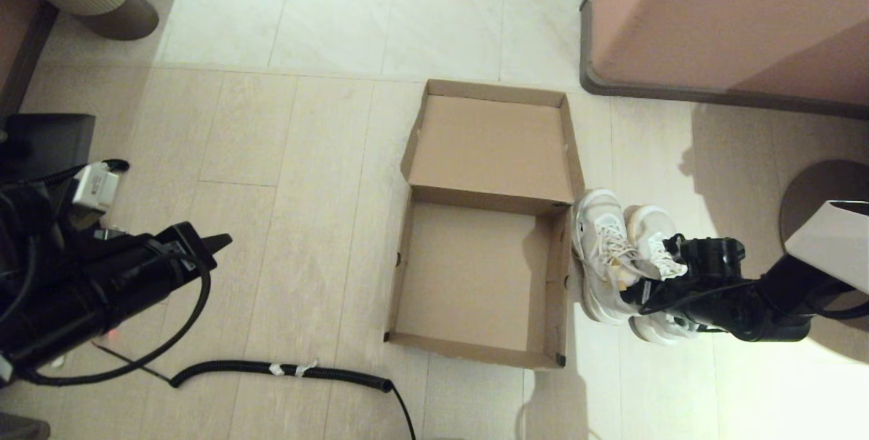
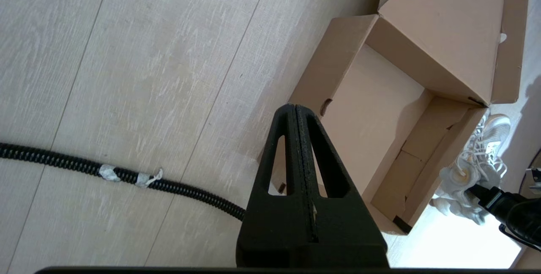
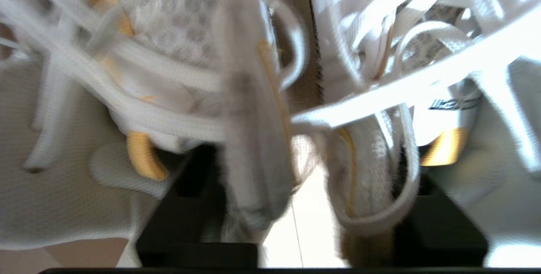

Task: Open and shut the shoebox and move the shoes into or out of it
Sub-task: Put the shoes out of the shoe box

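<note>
**Both sneakers in my pincer**

My right gripper (image 3: pixel 310 206) fills the near edge of the view, its two black fingers (image 3: pixel 198 210) spread apart and each tucked inside a shoe. Between them sit the inner collars of the pair of worn white lace-up sneakers with greyish mesh (image 3: pixel 177 54), pressed close together. White laces (image 3: pixel 380 100) loop and cross over everything (a proper tangle). Yellow-orange patches show on the insoles. A small dark logo marks one shoe's tongue.
</note>
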### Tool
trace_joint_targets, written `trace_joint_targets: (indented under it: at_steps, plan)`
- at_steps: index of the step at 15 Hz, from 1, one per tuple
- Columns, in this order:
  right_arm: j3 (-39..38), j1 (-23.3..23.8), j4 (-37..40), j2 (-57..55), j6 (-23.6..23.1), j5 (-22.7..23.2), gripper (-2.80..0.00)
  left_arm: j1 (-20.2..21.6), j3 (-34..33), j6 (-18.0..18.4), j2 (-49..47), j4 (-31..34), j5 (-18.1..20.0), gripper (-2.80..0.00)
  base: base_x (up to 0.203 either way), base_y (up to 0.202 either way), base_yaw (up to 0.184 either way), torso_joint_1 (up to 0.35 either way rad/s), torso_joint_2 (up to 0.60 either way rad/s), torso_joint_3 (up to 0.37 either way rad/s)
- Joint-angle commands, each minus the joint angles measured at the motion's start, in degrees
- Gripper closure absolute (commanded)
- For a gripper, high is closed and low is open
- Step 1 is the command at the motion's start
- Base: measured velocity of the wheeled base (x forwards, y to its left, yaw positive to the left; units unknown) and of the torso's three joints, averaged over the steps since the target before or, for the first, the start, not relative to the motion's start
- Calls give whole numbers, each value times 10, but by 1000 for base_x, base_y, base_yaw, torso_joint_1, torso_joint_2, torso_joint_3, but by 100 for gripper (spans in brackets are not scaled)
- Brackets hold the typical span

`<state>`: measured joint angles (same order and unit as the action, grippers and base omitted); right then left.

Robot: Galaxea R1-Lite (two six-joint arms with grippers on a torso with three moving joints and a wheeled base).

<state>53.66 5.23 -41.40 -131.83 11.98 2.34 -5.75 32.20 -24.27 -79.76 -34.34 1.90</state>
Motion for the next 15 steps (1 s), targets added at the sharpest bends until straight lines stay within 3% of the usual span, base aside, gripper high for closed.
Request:
trace_joint_targets:
  at_steps: [1, 5, 15]
  plan:
    - [-7, 0, -1, -1, 1, 0, -280, 5, -3, -2, 0, -2, 3, 0, 0, 0, 0, 0, 0, 0]
    - [-33, 0, 1, 18, -2, -1, -280, 25, -13, -3, 7, -3, 6, 0, 0, 0, 0, 0, 0, 0]
    - [-123, 0, 44, 202, -2, -1, -280, 27, -10, -1, 39, 0, 4, 0, 0, 0, 0, 0, 0, 0]
